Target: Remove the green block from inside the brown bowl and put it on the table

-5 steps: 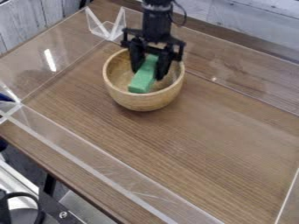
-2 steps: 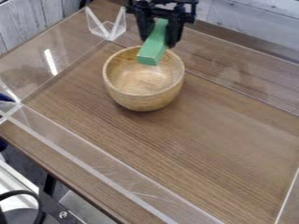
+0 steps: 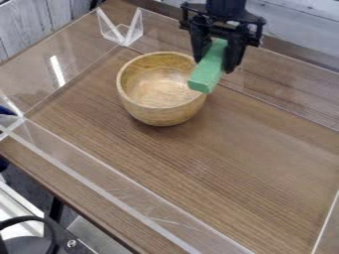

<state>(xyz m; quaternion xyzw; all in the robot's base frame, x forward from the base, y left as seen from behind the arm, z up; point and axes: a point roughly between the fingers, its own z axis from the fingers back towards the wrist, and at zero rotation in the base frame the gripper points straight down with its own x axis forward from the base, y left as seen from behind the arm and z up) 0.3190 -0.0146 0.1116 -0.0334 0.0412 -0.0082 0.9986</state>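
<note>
The green block [image 3: 209, 71] hangs tilted in the air, just past the right rim of the brown bowl [image 3: 162, 87]. My black gripper [image 3: 220, 54] is shut on the block's upper end, with one finger on either side. The light tan wooden bowl sits on the dark wood-grain table [image 3: 199, 169] at the back middle, and its inside shows nothing in it. The block's lower end is level with the bowl's rim, above the table.
Low clear acrylic walls [image 3: 93, 193] edge the tabletop on all sides. A clear folded acrylic piece [image 3: 119, 28] stands at the back left behind the bowl. Bare tabletop stretches to the right of and in front of the bowl.
The gripper has lifted the green block out of the bowl and carried it rightward past the bowl's right rim. The bowl has stayed in place.
</note>
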